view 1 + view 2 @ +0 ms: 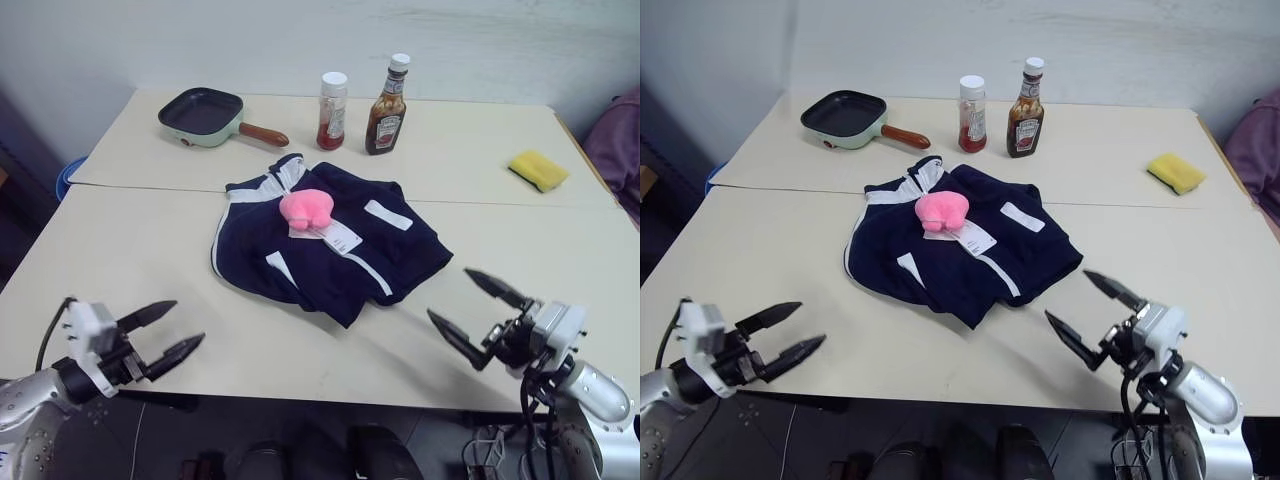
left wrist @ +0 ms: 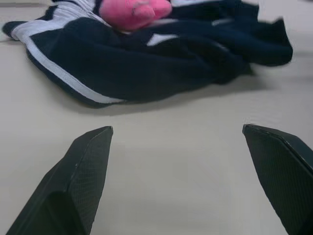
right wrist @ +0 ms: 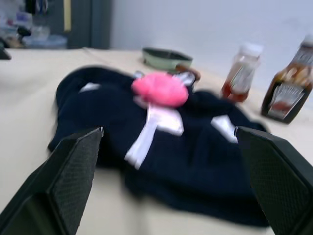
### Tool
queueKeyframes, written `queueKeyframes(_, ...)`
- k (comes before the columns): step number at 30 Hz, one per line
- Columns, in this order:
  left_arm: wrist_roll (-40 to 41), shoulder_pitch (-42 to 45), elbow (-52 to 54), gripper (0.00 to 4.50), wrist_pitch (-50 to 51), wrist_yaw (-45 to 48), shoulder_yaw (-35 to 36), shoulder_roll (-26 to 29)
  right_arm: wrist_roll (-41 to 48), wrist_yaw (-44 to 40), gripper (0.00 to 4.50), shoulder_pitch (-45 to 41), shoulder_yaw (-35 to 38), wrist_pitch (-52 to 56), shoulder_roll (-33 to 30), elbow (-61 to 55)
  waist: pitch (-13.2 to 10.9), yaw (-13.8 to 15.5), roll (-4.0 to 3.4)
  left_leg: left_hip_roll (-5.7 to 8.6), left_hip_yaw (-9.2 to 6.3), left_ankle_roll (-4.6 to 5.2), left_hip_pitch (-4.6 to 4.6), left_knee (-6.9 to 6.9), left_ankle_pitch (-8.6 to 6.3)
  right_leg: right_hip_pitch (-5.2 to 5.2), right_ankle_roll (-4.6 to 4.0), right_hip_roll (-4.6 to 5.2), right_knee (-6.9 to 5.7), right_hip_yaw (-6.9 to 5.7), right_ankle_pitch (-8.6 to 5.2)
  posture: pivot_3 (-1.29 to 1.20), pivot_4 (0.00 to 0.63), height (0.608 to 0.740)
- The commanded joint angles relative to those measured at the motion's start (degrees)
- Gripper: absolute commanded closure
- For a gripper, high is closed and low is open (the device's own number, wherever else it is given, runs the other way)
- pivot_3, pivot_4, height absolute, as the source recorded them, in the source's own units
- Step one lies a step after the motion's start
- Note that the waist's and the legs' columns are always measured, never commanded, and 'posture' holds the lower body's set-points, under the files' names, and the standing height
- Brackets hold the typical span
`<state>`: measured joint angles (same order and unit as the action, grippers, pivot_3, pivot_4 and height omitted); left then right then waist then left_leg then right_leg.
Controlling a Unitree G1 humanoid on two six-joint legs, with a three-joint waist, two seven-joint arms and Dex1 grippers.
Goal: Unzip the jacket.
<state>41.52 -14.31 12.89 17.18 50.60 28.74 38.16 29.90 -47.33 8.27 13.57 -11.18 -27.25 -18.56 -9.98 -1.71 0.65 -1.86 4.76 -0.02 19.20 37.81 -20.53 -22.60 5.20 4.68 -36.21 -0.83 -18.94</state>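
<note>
Item one, the jacket (image 1: 320,240): dark navy with white trim, lying crumpled in the middle of the table (image 1: 130,250), collar toward the far side, its white zipper line (image 1: 365,268) running from the collar area down toward the near hem. You find the zipper apparently closed; the pull itself is hidden, most likely up near the collar. Item two, the pink plush toy (image 1: 306,207): it sits on top of the jacket just below the collar, touching a white paper hang tag (image 1: 335,236), so you will probably need to nudge it aside or work around it to reach the pull. Item three, left gripper (image 1: 165,335): it hovers over the near left part of the table, well apart from the jacket, with both fingers spread wide and holding nothing. Item four, right gripper (image 1: 480,315): over the near right edge, likewise spread wide and empty, near the jacket's hem but not touching. Suggested handling: pin the collar end with one gripper, pinch the pull with the other, and draw along the zipper line toward you, keeping the fabric taut. Background stock, far side: a small frying pan (image 1: 205,115), a spice jar (image 1: 332,110), a sauce bottle (image 1: 387,105), a yellow sponge (image 1: 537,169).
</note>
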Motion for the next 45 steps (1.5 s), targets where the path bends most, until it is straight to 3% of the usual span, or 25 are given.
queueKeyframes(1, 2.02, 3.89, -0.85, 0.03, 1.89, -2.96, 2.69, 0.43, -0.52, 2.91, 0.00, -1.12, -0.71, -0.25, 1.61, -3.97, 0.01, 0.18, 0.00, 0.00, -0.03, -0.01, 0.01, 0.01, 0.01, 0.00, 0.00, 0.00, 0.00, -0.04, 0.00, 0.00, 0.150, 0.740)
queueKeyframes(7, -4.35, 23.55, -6.62, 0.03, 6.15, -6.40, -9.67, 0.57, -2.66, 5.70, 0.00, 0.10, -0.33, -0.63, 1.90, -6.55, 0.01, 1.50, 0.03, 0.12, -0.17, 0.04, 0.16, 0.23, -0.02, 0.04, 0.01, 0.02, -0.08, -0.22, 0.00, 0.00, 0.150, 0.740)
queueKeyframes(12, -14.18, 44.47, -20.95, 0.03, 2.13, -6.25, -22.05, -5.77, -4.07, 8.03, 0.00, 1.74, 0.21, -0.62, 2.55, -6.56, 0.04, 1.66, 0.07, 0.22, -0.14, 0.10, 0.16, 0.42, -0.02, 0.09, 0.06, -0.04, -0.26, -0.24, 0.03, 0.00, 0.150, 0.740)
queueKeyframes(20, -27.42, 65.40, -50.52, 0.03, -11.49, -5.93, -30.94, -16.07, -5.37, 9.74, 0.00, 4.56, -0.10, -1.89, 4.05, -7.13, -0.01, 1.44, 0.15, 0.09, 0.41, 0.08, 0.25, 0.42, 0.01, -0.21, 0.14, -0.38, -0.40, -0.32, 0.07, 0.00, 0.150, 0.740)
queueKeyframes(24, -32.35, 70.39, -61.94, 0.03, -18.97, -6.52, -32.38, -18.80, -6.06, 10.65, 0.00, 5.57, -0.44, -2.30, 4.91, -7.98, -0.07, 1.55, 0.24, 0.12, 0.49, 0.15, 0.22, 0.53, 0.04, -0.21, 0.22, -0.34, -0.30, -0.25, 0.11, 0.00, 0.150, 0.740)
queueKeyframes(30, -36.28, 73.00, -70.72, 1.89, -20.01, -5.78, -33.04, -21.02, -7.08, 12.19, 0.00, 7.41, 0.06, -3.24, 5.98, -9.01, -0.07, 1.63, 0.25, 0.12, 0.49, 0.15, 0.21, 0.57, 0.04, -0.21, 0.22, -0.31, -0.31, -0.25, 0.11, 0.00, 0.150, 0.740)
queueKeyframes(38, -32.13, 71.25, -70.28, 4.44, -21.20, -8.31, -25.76, -21.98, -6.35, 12.11, 0.00, 6.76, -0.78, -3.67, 5.58, -8.83, -0.07, 1.66, 0.25, 0.12, 0.47, 0.17, 0.21, 0.63, 0.04, -0.21, 0.22, -0.25, -0.39, -0.27, 0.11, 0.00, 0.150, 0.740)
queueKeyframes(41, -27.29, 68.71, -64.81, 4.48, -21.67, -11.53, -19.31, -21.50, -4.87, 11.11, 0.00, 4.24, -2.12, -2.65, 5.30, -8.49, -0.08, 1.33, 0.25, 0.08, 0.48, 0.17, 0.20, 0.62, 0.04, -0.21, 0.22, -0.25, -0.55, -0.24, 0.11, 0.00, 0.150, 0.740)
queueKeyframes(45, -17.82, 60.52, -44.82, 4.48, -12.87, -22.47, -7.67, -19.88, -3.97, 8.21, 0.00, -0.63, -5.50, -1.62, 4.56, -6.78, -0.10, 0.28, 0.26, 0.00, 0.42, 0.11, 0.23, 0.60, 0.07, -0.32, 0.22, -0.22, -0.75, -0.16, 0.11, 0.00, 0.150, 0.740)
